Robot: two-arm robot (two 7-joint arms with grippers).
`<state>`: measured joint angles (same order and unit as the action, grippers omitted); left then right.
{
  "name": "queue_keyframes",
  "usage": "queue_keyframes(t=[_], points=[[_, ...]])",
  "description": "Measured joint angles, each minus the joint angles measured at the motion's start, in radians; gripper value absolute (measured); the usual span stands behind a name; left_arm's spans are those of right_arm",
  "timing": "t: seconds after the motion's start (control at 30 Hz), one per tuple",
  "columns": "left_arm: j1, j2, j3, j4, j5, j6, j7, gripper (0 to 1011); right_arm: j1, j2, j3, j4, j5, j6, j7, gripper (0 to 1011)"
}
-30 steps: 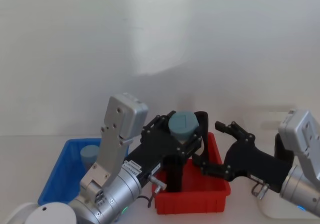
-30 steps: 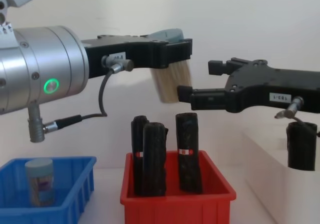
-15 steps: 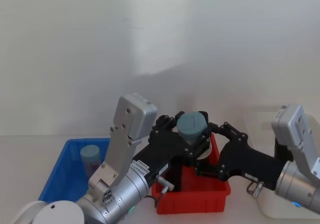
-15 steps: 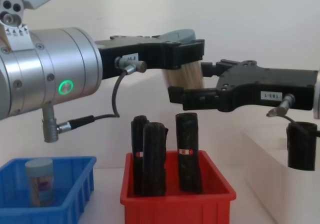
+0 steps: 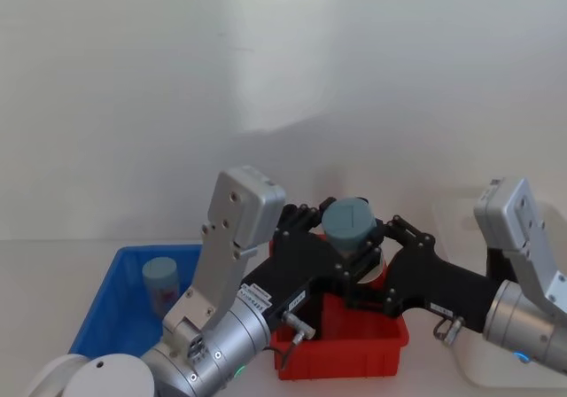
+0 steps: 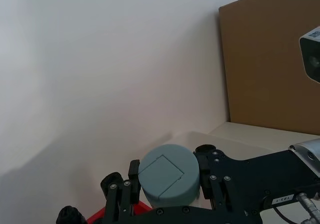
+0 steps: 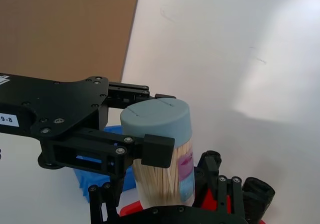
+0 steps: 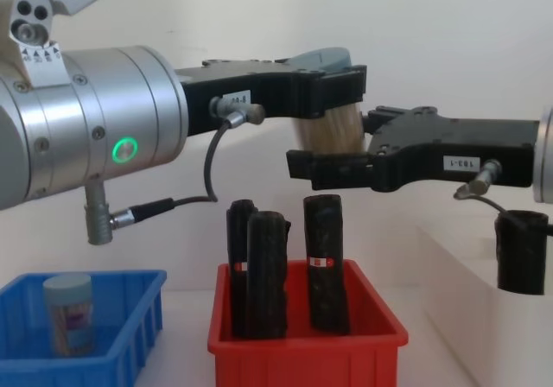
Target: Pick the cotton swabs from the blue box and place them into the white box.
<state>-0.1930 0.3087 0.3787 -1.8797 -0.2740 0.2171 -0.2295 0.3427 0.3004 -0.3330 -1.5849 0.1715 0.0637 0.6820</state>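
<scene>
- The left hand (image 5: 348, 239) is pinching a jar of cotton swabs (image 7: 159, 156) just under its grey-blue lid (image 6: 167, 174), with its black fingers pressing in on both sides.
- The jar is hanging upright in the air, high above the red bin (image 8: 304, 352) and well clear of the black rolls (image 8: 259, 266) standing in that bin.
- The right hand (image 8: 335, 138) is reaching in from the opposite side at the same height, with its fingers spread and flanking the lower body of the jar.
- In the right wrist view a gap is showing between one of those fingers and the jar wall; on the other side I cannot tell whether it is touching.
- A second jar (image 5: 161, 279) is standing upright inside the blue box (image 8: 130, 318), which is sitting on the surface to the left of the red bin.
- The white box (image 8: 449, 318) is sitting on the right of the red bin, below the right arm.
</scene>
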Motion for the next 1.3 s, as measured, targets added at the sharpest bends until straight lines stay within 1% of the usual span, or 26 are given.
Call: queue_keyframes(t=[0.4,0.43,0.5,0.57,0.63,0.77,0.8,0.9,1.23,1.27,1.3], points=[[0.000,-0.002,0.003,0.000,-0.001,-0.004,-0.018,689,0.017,-0.009,-0.008,0.012,0.017,0.026,0.014,1000],[0.000,-0.002,0.003,0.000,-0.001,-0.005,-0.019,689,0.018,-0.010,-0.008,0.013,0.018,0.028,0.015,968],[0.000,-0.002,0.003,0.000,-0.001,-0.005,-0.020,689,0.019,-0.011,-0.009,0.014,0.019,0.030,0.016,945],[0.000,-0.002,0.003,0.000,-0.001,-0.005,-0.021,689,0.021,-0.011,-0.009,0.015,0.020,0.032,0.017,882],[0.000,-0.002,0.003,0.000,-0.002,-0.005,-0.021,689,0.022,-0.012,-0.010,0.016,0.021,0.033,0.018,849],[0.000,-0.003,0.003,0.000,-0.002,-0.006,-0.023,689,0.024,-0.013,-0.011,0.017,0.023,0.036,0.020,732],[0.001,-0.003,0.003,0.000,-0.002,-0.006,-0.023,689,0.024,-0.013,-0.011,0.017,0.023,0.036,0.020,684],[0.001,-0.003,0.004,0.000,-0.002,-0.007,-0.024,689,0.025,-0.014,-0.012,0.018,0.024,0.038,0.021,625],[0.001,-0.003,0.004,-0.001,-0.003,-0.007,-0.025,689,0.027,-0.014,-0.012,0.019,0.026,0.041,0.022,624],[0.001,-0.003,0.004,-0.001,-0.003,-0.007,-0.025,698,0.027,-0.014,-0.012,0.019,0.026,0.041,0.022,624],[0.001,-0.003,0.004,-0.001,-0.004,-0.007,-0.026,732,0.027,-0.015,-0.013,0.019,0.026,0.041,0.022,624]])
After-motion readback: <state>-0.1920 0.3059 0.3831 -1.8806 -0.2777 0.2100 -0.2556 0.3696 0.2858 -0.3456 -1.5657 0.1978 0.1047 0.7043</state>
